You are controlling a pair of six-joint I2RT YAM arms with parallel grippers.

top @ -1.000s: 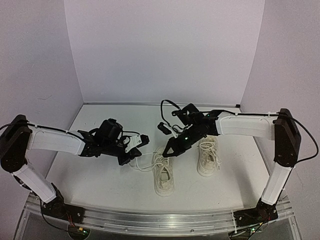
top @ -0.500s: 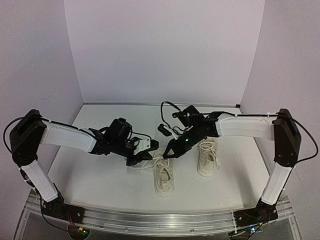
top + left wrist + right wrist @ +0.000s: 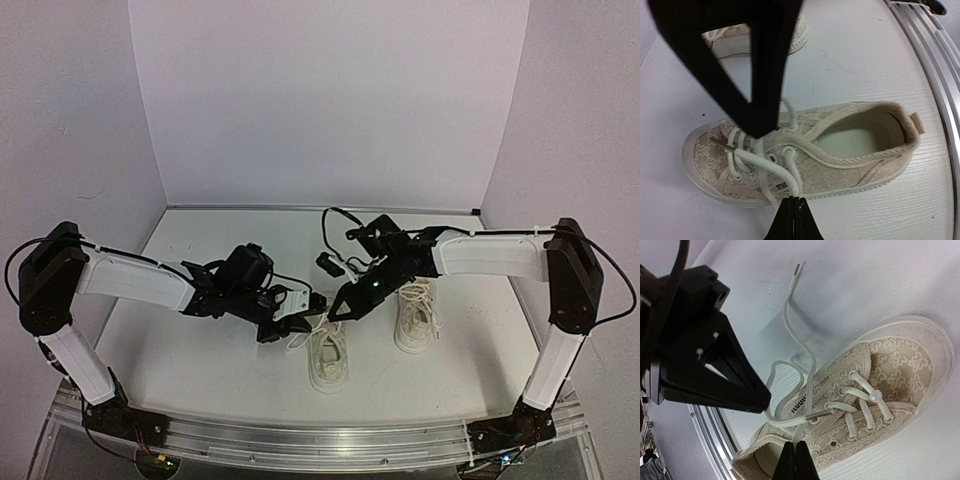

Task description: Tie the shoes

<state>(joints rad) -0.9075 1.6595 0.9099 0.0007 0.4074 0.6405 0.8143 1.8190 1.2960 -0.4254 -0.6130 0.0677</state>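
The left-hand sneaker (image 3: 328,360) is laid on the white table (image 3: 200,350), heel toward the arm bases and toe toward the back wall. Its laced throat is found just beneath both pincers, whose tips are brought close together above it, neither arm nearer. The left gripper (image 3: 792,215) is seen pinched fully closed on the thin white lace (image 3: 771,172), and the right gripper (image 3: 795,457) is likewise clamped on a stretch of lace. Patterned cream weave, a pale rubber rim and limp cord are shown. The second sneaker (image 3: 416,318) is seen beside it.

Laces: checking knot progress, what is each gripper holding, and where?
Both are shut on one shoe's laces: the left gripper pinches a strand beside the eyelets, the right gripper a strand partway along, its end lying free.
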